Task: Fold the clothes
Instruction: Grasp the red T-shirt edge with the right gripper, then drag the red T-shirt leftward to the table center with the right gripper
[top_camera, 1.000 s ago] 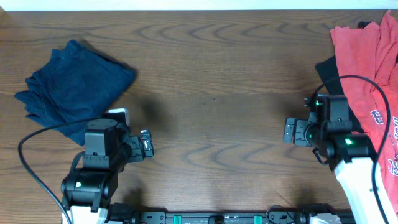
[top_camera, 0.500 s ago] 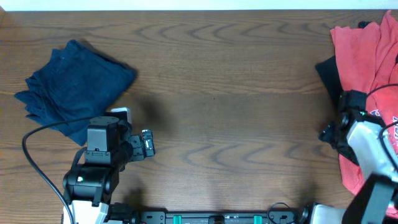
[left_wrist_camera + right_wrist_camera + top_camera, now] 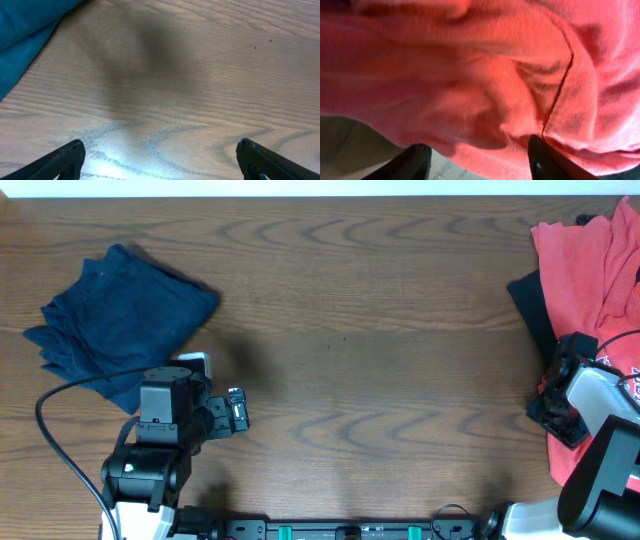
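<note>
Lower left, our left gripper (image 3: 160, 152) hangs over the table (image 3: 350, 330), jaws spread wide. Lower right, our right gripper (image 3: 477, 150) straddles a fold of the red T-shirt (image 3: 485, 75); whether it grips, we cannot tell. We should pinch one layer only. Upper left lies the navy garment (image 3: 115, 315).

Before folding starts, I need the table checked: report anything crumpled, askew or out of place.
The coral-red T-shirt lies bunched at the overhead view's right edge, partly over a black garment and running out of view. The dark navy garment at left sits skewed, its edges uneven.
</note>
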`<state>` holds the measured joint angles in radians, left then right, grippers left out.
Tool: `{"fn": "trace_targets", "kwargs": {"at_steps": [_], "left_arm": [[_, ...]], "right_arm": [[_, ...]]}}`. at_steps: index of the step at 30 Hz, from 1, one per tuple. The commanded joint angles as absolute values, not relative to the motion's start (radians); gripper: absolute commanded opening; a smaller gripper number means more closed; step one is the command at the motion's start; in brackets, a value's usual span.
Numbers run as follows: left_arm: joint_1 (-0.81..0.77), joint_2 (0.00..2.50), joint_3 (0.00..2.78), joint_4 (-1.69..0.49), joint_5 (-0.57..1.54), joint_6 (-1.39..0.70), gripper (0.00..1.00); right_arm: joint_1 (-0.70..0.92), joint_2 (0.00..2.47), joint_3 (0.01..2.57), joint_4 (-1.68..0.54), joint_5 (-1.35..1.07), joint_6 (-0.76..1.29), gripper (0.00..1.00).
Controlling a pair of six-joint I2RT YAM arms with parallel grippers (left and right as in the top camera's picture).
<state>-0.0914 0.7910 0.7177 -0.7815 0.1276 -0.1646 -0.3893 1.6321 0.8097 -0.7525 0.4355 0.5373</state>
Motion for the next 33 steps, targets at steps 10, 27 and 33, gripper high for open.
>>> {"fn": "trace_targets", "kwargs": {"at_steps": [10,27,33], "left_arm": [[-0.084,0.791,0.739,-0.780,0.131,-0.178,0.98],[-0.084,0.791,0.739,-0.776,0.131,-0.178,0.98],[-0.084,0.791,0.739,-0.776,0.131,-0.178,0.98]], "right_arm": [[-0.405,1.641,0.744,-0.688,0.427,0.545,0.02],[-0.328,1.371,1.058,-0.887,0.019,0.216,0.01],[-0.144,1.197,1.104,-0.894,-0.439,-0.086,0.01]]}}
